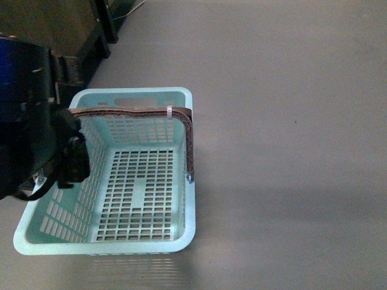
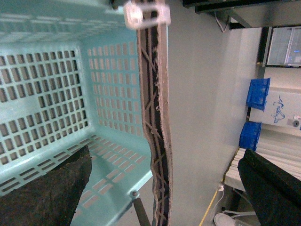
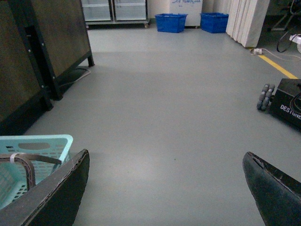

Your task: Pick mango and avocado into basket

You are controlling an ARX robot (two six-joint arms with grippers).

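The grey floor (image 1: 290, 121) carries the turquoise basket (image 1: 187, 225), with only its slotted bottom showing inside. The left end effector (image 2: 165, 154) hangs wide open over its left wall, gripping nothing. The right end effector (image 3: 165, 154) gapes likewise over floor nearby.

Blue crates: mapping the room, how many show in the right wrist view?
2. One crate stands at the room's far end; the other is beside it, near the white panels. Others may be hidden.

Basket (image 1: 181, 238): left wall was partly hidden behind left arm (image 1: 30, 139); right wrist view cut it off, one corner showing.
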